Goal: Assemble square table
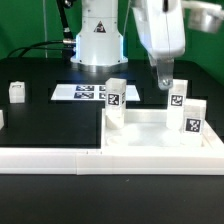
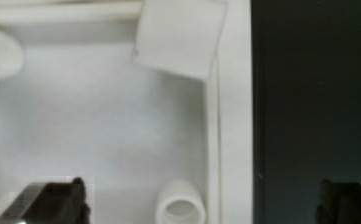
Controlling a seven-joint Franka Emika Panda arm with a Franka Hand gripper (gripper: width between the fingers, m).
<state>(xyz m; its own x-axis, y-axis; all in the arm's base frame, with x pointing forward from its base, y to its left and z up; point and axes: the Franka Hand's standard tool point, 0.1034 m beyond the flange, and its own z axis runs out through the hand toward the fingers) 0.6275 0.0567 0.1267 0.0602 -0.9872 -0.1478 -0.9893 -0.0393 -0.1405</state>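
The square table top (image 1: 150, 138) is a white tray with a raised rim, lying on the black table at the exterior view's right. Three white tagged legs stand upright on it: one at its far left corner (image 1: 114, 98), one at the far right (image 1: 177, 96) and one nearer on the right (image 1: 193, 115). My gripper (image 1: 163, 77) hangs open well above the front rim of the top, nearer the camera than the far right leg. In the wrist view the gripper (image 2: 198, 206) straddles the rim (image 2: 221, 120), with a round socket (image 2: 182, 206) between its dark fingers (image 2: 52, 204) and a leg (image 2: 177, 35) beyond. Nothing is held.
A loose tagged leg (image 1: 17, 92) stands on the black table at the exterior view's left, and another white piece (image 1: 2, 119) shows at the left edge. The marker board (image 1: 88, 92) lies in front of the robot base (image 1: 97, 45). A long white rail (image 1: 70, 158) runs along the front.
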